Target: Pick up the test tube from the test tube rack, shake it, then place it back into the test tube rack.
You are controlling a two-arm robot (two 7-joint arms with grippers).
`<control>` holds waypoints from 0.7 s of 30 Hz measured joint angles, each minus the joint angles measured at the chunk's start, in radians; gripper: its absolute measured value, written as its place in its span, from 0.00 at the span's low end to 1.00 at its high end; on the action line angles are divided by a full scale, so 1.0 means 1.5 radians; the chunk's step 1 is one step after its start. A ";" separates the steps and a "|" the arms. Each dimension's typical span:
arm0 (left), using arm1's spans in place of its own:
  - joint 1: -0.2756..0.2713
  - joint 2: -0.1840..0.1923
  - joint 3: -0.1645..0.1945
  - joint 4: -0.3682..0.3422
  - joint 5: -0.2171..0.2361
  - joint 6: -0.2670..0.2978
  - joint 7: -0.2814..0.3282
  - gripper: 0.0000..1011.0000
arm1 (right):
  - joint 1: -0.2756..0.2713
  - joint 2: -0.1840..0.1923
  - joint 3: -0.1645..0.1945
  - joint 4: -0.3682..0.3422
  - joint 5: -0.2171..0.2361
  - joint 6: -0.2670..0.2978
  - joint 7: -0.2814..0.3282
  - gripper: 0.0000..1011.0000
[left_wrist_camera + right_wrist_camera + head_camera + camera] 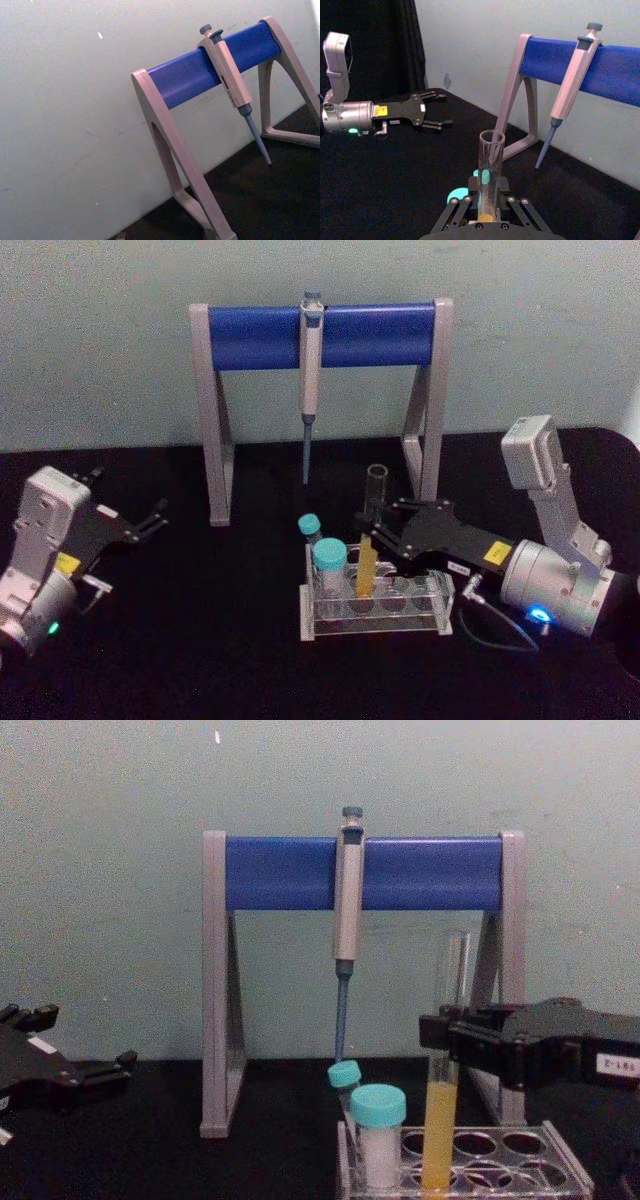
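The test tube (376,490), a tall clear glass tube with yellow liquid in its lower part, stands slightly tilted in the clear plastic test tube rack (440,615). My right gripper (372,532) reaches in from the right and is shut on the tube at mid-height, just above the liquid. From the chest, the tube (455,970) rises through the black fingers of the right gripper (445,1032), with its bottom in a hole of the rack (560,1160). In the right wrist view the tube (491,160) stands between the jaws. My left gripper (155,518) rests open at the far left.
A short white teal-capped vial (329,558) and a thin teal-capped tube (309,526) stand in the rack's left end. Behind it is the grey-and-blue pipette stand (320,335) with a pipette (311,370) hanging tip down. The table is black.
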 joint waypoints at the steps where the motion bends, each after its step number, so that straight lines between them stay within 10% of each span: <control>1: 0.000 0.000 0.000 0.000 0.000 0.000 0.000 0.99 | 0.002 -0.001 -0.002 0.003 -0.001 0.001 0.001 0.23; 21: 0.000 0.000 0.000 0.000 0.000 0.000 0.000 0.99 | 0.007 -0.010 -0.013 0.026 -0.008 0.009 0.002 0.23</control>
